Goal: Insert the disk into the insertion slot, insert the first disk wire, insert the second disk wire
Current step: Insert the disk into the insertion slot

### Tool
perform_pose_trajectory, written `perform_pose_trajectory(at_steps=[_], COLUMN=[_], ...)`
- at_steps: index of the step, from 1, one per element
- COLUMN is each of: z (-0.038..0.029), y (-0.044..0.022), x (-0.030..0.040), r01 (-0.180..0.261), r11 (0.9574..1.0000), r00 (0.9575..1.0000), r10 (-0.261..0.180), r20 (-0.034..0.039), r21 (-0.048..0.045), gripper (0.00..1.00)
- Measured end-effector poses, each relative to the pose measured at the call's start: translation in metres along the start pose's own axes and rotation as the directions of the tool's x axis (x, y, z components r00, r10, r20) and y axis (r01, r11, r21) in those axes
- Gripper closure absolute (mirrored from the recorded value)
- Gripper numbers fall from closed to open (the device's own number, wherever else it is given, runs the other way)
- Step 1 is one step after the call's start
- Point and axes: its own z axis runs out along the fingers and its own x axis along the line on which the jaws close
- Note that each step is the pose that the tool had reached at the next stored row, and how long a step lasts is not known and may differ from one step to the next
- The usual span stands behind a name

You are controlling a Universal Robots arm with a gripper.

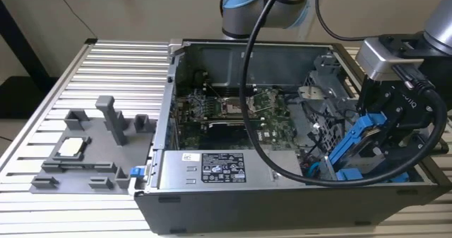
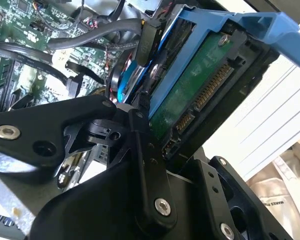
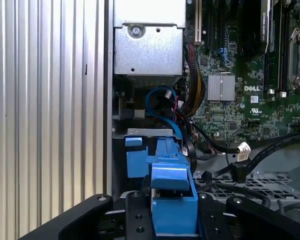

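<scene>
Ribbed metal table (image 1: 120, 63) under everything, plain pale wall (image 1: 141, 10) behind, and an open computer case (image 1: 282, 206) lying on its side right in the middle of the table. Over at the case's end on the exterior view's right, the disk (image 1: 361, 137) is up on edge inside the case. Its long axis is steeply tilted: low end down near the case floor, high end leaning out towards the arm. The black claw (image 1: 385, 127) has it pinched by the blue frame, fingers (image 3: 136, 215) closed onto both sides of it in the first wrist view. The second wrist view catches the disk's green board face (image 2: 200, 85) and the row of gold contacts along one short edge. Inside the case there's a green circuit board (image 1: 226, 111) across the floor, a silver labelled box (image 1: 211, 169) against the near wall, and a metal cage (image 1: 325, 90) just beside the disk. A looped blue cable (image 3: 160, 100) and a black cable with a white plug (image 3: 242, 150) lie loose near the disk. Beside the case, well apart from the disk, a grey holder (image 1: 84, 158) carries a small square chip (image 1: 73, 146).
</scene>
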Motion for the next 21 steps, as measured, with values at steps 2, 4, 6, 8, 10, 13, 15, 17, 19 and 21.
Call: perform_pose_trajectory(at_steps=[2, 4, 6, 8, 10, 13, 15, 17, 19, 21], z=[0.0003, 0.0004, 0.0004, 0.0006, 0.0006, -0.0044, -0.0119, -0.0202, -0.0272, -0.0282], y=[0.0000, 0.0000, -0.0001, 0.0000, 0.0000, 0.0002, 0.0005, 0.0007, 0.0010, 0.0010], x=[0.0000, 0.0000, 0.0000, 0.0000, 0.0000, -0.0001, -0.0002, -0.0003, -0.0005, -0.0010], r01=[0.000, 0.000, 0.000, 0.000, 0.000, 0.000, 0.000, 0.000, 0.000, 0.000], r11=[1.0000, 1.0000, 1.0000, 1.0000, 1.0000, 1.0000, 1.0000, 1.0000, 1.0000, 1.0000], r00=[1.0000, 1.0000, 1.0000, 1.0000, 1.0000, 1.0000, 1.0000, 1.0000, 1.0000, 1.0000], r10=[0.000, 0.000, 0.000, 0.000, 0.000, 0.000, 0.000, 0.000, 0.000, 0.000], r20=[0.0004, 0.0004, 0.0003, 0.0004, 0.0004, 0.0005, 0.0003, 0.0004, 0.0000, -0.0002], r21=[0.0000, 0.0000, 0.0001, 0.0000, 0.0000, 0.0000, 0.0000, 0.0000, 0.0000, 0.0000], gripper=[0.67, 0.67, 0.66, 0.59, 0.59, 0.59, 0.59, 0.59, 0.59, 0.59])
